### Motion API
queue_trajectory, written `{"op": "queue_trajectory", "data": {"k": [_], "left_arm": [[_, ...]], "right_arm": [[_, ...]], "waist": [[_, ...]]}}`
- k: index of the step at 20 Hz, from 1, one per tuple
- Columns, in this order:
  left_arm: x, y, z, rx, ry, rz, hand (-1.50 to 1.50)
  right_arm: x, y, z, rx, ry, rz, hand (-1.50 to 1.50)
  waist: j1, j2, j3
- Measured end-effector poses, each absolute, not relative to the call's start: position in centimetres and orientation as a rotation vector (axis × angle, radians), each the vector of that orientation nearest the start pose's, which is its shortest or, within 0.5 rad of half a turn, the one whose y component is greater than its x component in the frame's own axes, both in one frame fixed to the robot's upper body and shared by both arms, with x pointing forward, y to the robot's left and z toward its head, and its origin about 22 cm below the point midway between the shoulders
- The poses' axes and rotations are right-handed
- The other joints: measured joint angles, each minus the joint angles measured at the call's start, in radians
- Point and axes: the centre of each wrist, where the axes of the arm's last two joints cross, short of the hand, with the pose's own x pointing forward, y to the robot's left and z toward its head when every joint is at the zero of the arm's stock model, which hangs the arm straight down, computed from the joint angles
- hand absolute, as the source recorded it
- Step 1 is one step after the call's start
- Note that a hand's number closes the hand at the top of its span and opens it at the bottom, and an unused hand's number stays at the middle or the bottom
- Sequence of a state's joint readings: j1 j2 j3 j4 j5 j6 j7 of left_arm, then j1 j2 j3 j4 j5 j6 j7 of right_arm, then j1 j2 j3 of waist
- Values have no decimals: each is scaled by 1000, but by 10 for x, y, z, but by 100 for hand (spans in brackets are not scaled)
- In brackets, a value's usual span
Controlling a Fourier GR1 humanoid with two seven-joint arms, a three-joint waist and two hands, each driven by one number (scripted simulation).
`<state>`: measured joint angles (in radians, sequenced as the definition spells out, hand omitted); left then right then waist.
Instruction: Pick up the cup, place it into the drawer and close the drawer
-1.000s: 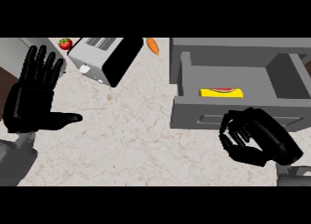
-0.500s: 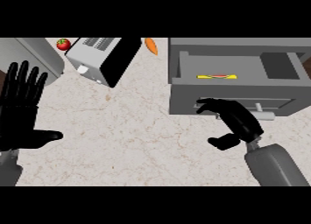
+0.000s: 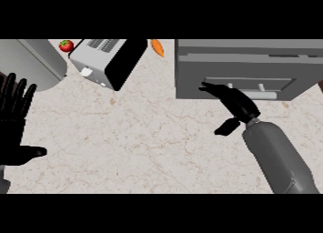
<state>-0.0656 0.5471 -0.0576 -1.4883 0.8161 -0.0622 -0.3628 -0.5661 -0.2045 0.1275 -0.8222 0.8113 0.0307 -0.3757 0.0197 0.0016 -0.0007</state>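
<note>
Drawer (image 3: pixel 248 75) front is touched by the right hand (image 3: pixel 232 101), fingers straight. Left hand (image 3: pixel 8 123) is parked far left of it, fingers spread.

I see a pale marbled surface (image 3: pixel 143 141) filling most of the view. Far left of the right hand (image 3: pixel 235 103): a grey cylinder (image 3: pixel 29 61), a strawberry (image 3: pixel 66 45) and a tilted toaster (image 3: pixel 107 61). An orange carrot (image 3: pixel 157 47) lies up-left of it. Dark floor shows at both side edges.
</note>
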Motion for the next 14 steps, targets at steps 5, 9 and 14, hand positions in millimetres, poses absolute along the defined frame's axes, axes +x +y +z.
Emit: {"op": "queue_trajectory", "data": {"k": [5,9,14], "left_arm": [[261,347,48,-282,-1877,194,-150],[264,348,43,-300,-1884,196,-150],[266,344,40,-318,-1878,180,-150]], "right_arm": [[390,-227,-8,-388,-1548,1227,-150],[407,-238,4,-342,-1566,1233,-150],[420,-253,18,-306,-1565,1232,-150]], "waist": [[5,1,-1],[17,-2,-2],[37,2,-2]]}}
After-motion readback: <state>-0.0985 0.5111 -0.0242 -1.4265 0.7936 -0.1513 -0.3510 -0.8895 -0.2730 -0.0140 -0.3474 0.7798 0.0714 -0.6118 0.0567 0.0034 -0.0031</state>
